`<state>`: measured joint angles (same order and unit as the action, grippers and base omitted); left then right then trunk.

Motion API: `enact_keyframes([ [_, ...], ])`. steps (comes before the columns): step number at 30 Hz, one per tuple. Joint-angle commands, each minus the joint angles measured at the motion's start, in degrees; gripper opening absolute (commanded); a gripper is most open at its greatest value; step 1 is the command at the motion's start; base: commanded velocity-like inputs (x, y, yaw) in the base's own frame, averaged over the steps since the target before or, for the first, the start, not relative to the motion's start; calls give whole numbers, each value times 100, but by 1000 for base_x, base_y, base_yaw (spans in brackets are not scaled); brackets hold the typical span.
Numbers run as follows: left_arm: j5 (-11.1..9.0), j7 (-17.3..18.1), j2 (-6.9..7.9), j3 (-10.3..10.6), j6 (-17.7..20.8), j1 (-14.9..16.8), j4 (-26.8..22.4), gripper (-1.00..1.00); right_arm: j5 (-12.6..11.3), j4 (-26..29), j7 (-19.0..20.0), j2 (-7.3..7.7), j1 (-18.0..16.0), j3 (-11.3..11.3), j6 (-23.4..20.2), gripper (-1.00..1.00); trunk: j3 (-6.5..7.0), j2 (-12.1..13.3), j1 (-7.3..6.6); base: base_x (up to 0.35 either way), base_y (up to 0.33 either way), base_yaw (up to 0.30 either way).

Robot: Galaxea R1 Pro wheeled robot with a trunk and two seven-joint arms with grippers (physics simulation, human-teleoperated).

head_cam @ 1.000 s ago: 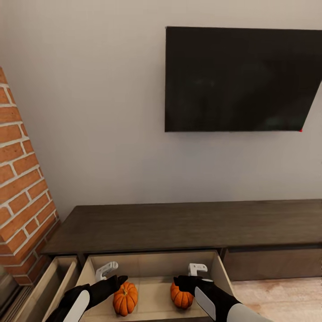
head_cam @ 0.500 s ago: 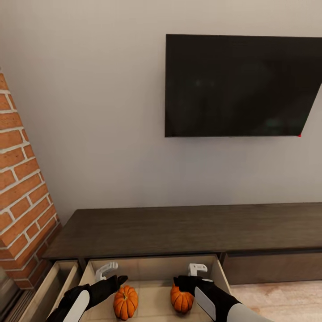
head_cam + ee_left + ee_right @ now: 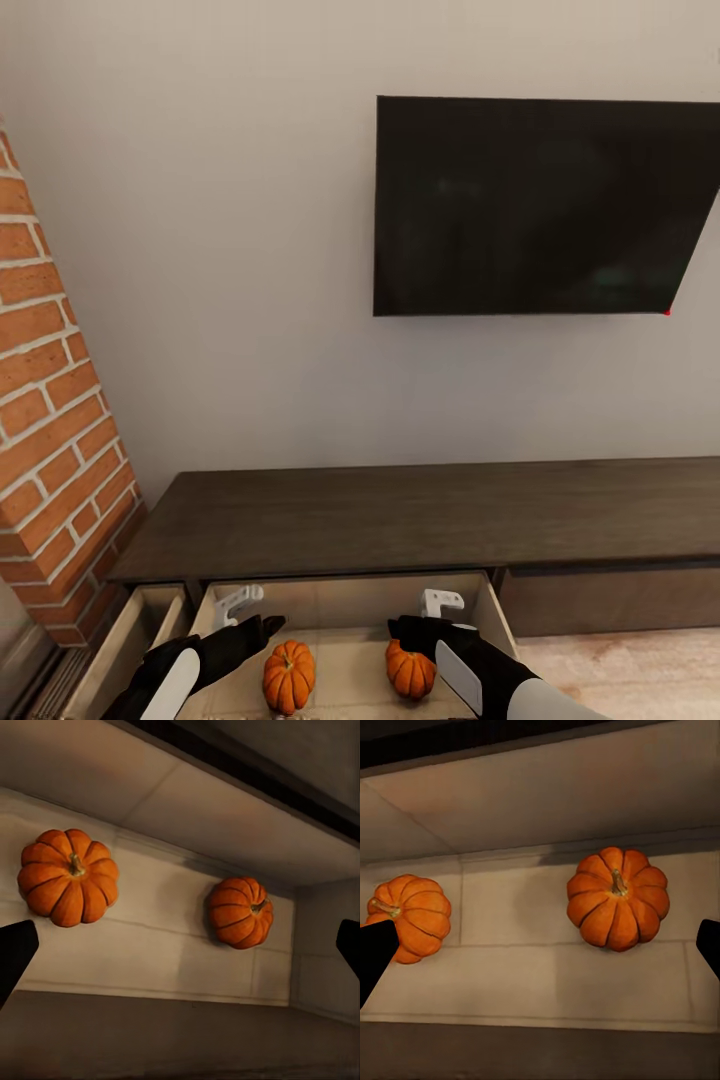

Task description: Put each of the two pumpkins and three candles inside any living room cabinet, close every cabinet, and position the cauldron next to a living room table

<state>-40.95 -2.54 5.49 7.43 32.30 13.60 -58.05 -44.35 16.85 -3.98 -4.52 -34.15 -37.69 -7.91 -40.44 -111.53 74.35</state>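
Two orange pumpkins (image 3: 289,675) (image 3: 411,668) lie side by side in an open pale drawer (image 3: 345,598) of the dark-brown cabinet (image 3: 420,515). Above the drawer, my left gripper (image 3: 238,603) hovers open by the left pumpkin. My right gripper (image 3: 441,602) hovers open over the right one. In the left wrist view both pumpkins (image 3: 69,876) (image 3: 240,911) rest on the drawer floor, and the black fingertips (image 3: 15,958) stand wide apart with nothing between them. The right wrist view gives the same pair (image 3: 619,898) (image 3: 409,916), also between spread fingertips (image 3: 375,954). The candles and the cauldron are out of view.
A second drawer (image 3: 135,640) stands open to the left, beside the red-brick fireplace (image 3: 50,430). A black TV (image 3: 545,205) hangs on the off-white wall above the cabinet. Light wood floor (image 3: 630,675) shows at the lower right.
The whole picture has slid downward, so the camera has moved. Both pumpkins stay in the drawer and both grippers stay open above them.
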Motion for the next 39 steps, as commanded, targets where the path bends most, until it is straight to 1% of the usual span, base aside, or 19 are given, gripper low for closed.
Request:
enact_keyframes([
  [1, -43, -27, 5, 13, 13, 3, -5, 100, -46, 11, -42, 4, -4, -45, -18, 100, 13, 39, -25, -117, 104, 0],
  [5, -41, -27, 5, 13, 13, 3, -5, 100, -47, 11, -41, 4, -4, -45, -17, 100, 85, 199, -113, -43, 39, 0],
  [10, -40, -22, 5, 13, 13, 3, -5, 100, -47, 11, -46, -18, -4, -45, -47, 100, 85, 199, -113, -6, 6, 0],
  [15, -31, -22, 13, 2, 13, 3, -5, 100, -47, 11, -42, 0, -4, -45, -18, 100, 85, 199, -113, -18, 4, 0],
  [17, -37, -21, 12, -51, 13, 3, -5, 100, -47, 11, -42, 2, -4, -45, -12, 100, 85, 199, -113, -143, 82, 0],
  [18, -44, -18, 11, -168, 13, 3, -5, 100, -47, 11, -41, 3, -4, -45, -9, 100, 85, 199, -113, -94, 63, 0],
  [22, -45, -18, 13, -196, 13, 3, -5, 100, -47, 11, -41, 4, -4, -45, -9, 100, 85, 199, -113, -54, 62, 0],
  [30, -45, -18, 14, -216, 13, 3, -5, 100, -47, 11, -41, 4, -4, -45, -9, 100, 85, 199, -113, -19, 127, 0],
  [39, -45, -18, 14, -216, 13, 3, -5, 100, -47, 11, -41, 1, -4, -45, -2, 100, 85, 199, -113, 0, 268, 0],
])
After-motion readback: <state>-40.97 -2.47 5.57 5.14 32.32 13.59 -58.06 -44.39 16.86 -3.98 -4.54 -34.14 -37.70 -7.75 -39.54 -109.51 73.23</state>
